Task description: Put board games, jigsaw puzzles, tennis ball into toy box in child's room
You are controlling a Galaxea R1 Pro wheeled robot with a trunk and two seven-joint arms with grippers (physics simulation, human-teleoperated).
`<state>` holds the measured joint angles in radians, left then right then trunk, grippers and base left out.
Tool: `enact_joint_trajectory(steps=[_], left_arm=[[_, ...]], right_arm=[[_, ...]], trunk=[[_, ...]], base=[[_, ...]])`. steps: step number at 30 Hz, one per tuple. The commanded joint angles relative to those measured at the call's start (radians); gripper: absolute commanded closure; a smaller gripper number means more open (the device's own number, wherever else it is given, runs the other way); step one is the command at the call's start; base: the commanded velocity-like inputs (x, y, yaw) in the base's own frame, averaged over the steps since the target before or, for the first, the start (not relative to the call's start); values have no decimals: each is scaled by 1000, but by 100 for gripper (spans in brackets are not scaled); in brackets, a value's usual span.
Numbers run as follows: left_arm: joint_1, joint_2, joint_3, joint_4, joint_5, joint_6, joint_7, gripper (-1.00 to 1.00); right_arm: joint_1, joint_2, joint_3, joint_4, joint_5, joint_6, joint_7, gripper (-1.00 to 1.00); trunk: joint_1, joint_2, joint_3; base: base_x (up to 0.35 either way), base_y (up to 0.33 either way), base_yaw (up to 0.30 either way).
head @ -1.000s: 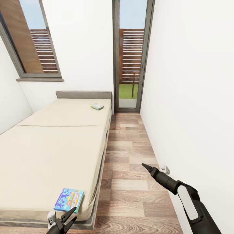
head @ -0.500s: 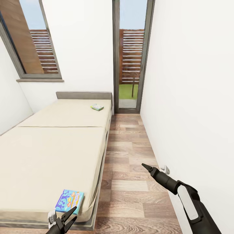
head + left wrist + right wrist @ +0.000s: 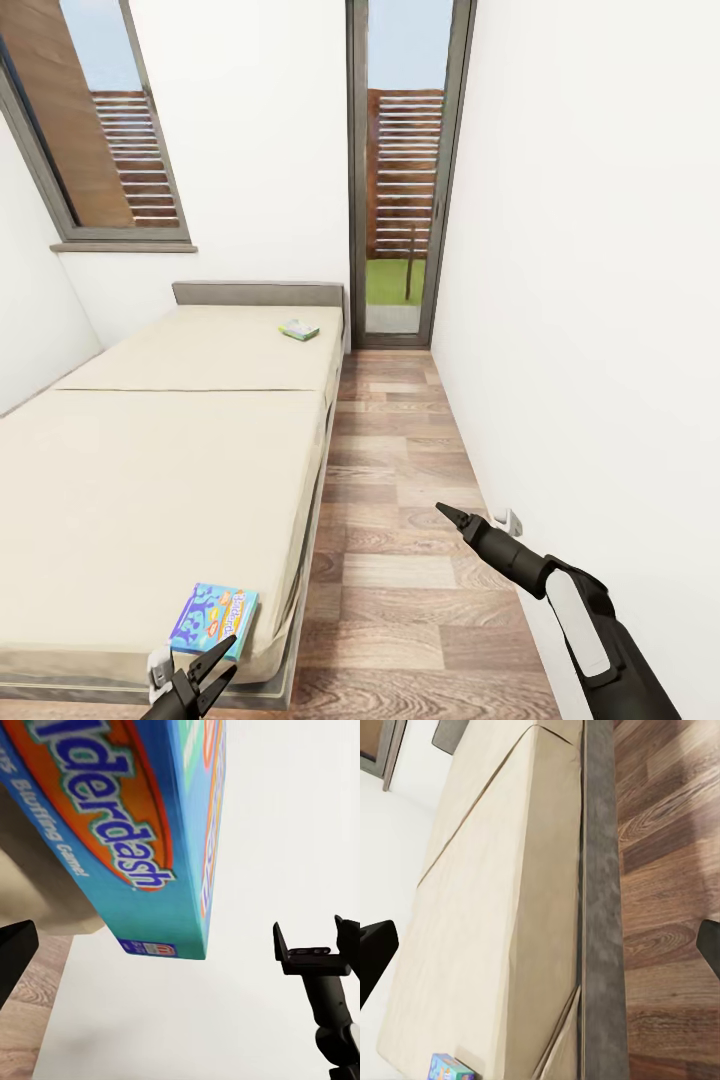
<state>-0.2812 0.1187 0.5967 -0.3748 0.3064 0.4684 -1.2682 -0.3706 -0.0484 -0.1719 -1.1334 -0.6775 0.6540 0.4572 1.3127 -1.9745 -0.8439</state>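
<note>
On bed [image 3: 180, 440], two board games [image 3: 212, 617]

Matt cream cloth bed [image 3: 160, 450], glossy printed blue board game [image 3: 212, 616], wood-plank floor [image 3: 400, 560].

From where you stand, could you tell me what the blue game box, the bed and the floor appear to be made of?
Blue game box: likely glossy printed cardboard, judging by its sharp edges and bright lettering.
Bed: a matte cream fabric mattress with a seam, and a grey, apparently padded headboard.
Floor: wood-look planks with visible grain; laminate or timber, unclear.
</note>
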Motion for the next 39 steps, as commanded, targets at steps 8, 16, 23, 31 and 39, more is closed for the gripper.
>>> enact_joint_trajectory(steps=[8,16,23,31,39], left_arm=[[-30,-1,12,-1,14,-1,-4,-100],[-30,-1,12,-1,14,-1,-5,-100],[-30,-1,12,-1,14,-1,-5,-100],[-30,-1,12,-1,14,-1,-5,-100],[-29,-1,12,-1,14,-1,-5,-100]], right_arm=[[-1,-1,-2,0,-4,7,1,-100],[-1,0,-2,0,-4,7,1,-100],[-1,-1,-2,0,-4,7,1,-100],[-1,-1,-2,0,-4,7,1,-100],[-1,0,-3,0,-4,7,1,-100]], trunk=[[-19,35,15],[-19,35,15],[-19,35,15],[-19,35,15],[-19,35,15]], base=[[0,0,0],[0,0,0],[0,0,0],[0,0,0],[0,0,0]])
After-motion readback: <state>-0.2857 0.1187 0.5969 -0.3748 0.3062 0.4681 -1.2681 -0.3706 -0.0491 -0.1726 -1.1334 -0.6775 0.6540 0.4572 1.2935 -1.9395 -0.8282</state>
